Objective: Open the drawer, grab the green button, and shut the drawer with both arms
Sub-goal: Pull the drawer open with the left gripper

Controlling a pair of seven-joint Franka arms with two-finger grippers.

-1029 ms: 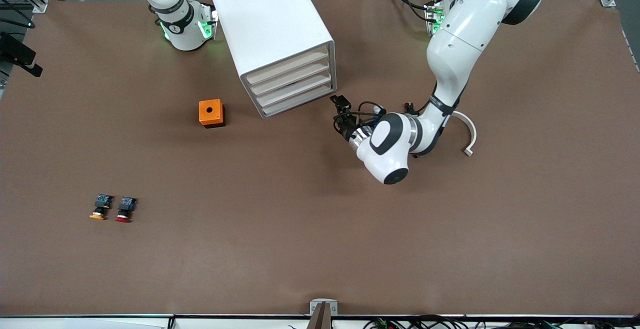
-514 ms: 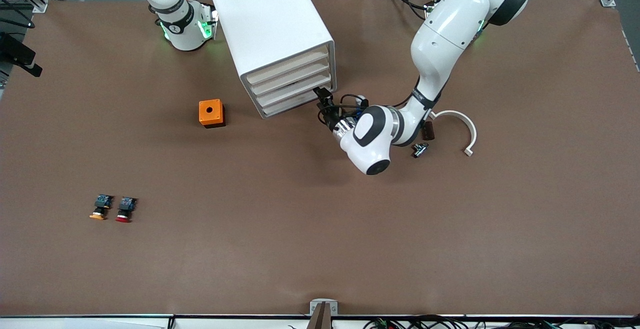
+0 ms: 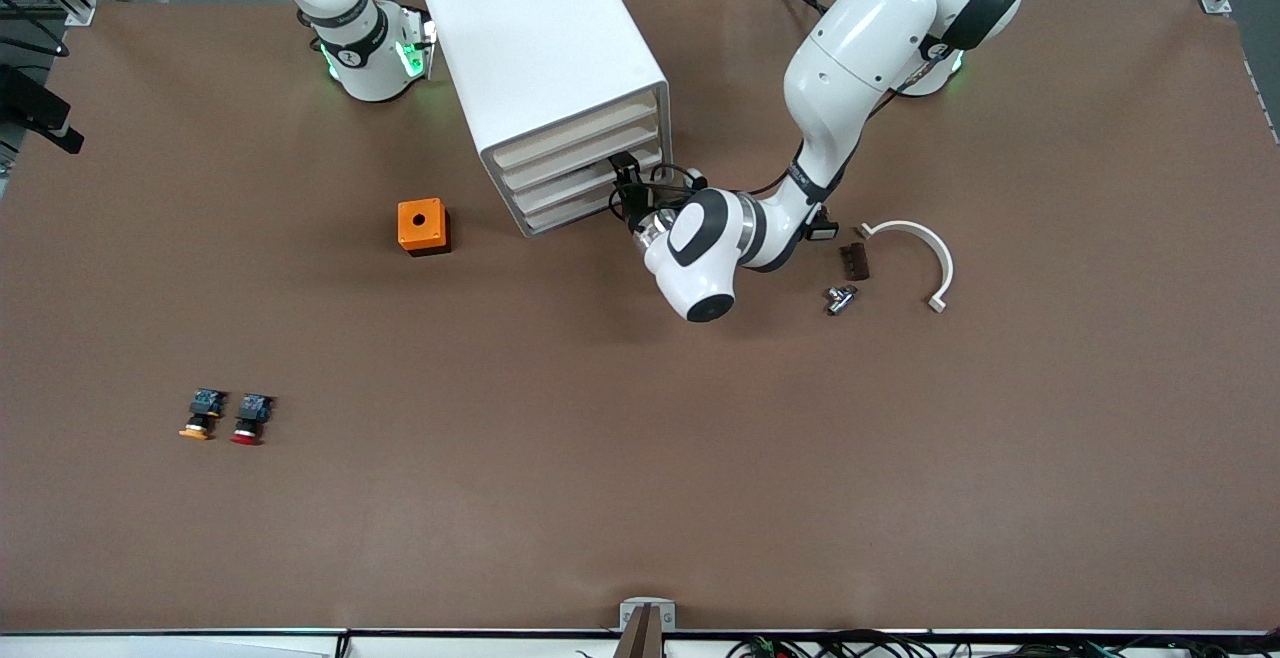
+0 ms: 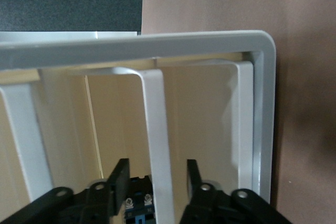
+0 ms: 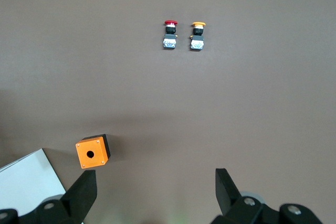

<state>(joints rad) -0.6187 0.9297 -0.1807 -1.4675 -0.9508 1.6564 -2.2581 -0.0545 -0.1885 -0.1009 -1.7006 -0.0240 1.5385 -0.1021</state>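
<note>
Left wrist view showed the left gripper (image 4: 156,174) spread at the drawer (image 3: 590,206) front; the right gripper (image 5: 155,190) waited, spread.

So the table (image 3: 640,498) is covered in plain brown material. The white cabinet (image 3: 540,68) sits near the arm bases, with an orange box (image 3: 423,226) with a hole on top just beside it, toward the right arm's end. Closer to the front camera, an orange-capped button (image 3: 200,414) and a red-capped button (image 3: 250,419) lie side by side. Toward the left arm's end there's a white curved piece (image 3: 925,250), a small dark block (image 3: 853,261) and a little metal fitting (image 3: 838,298).
</note>
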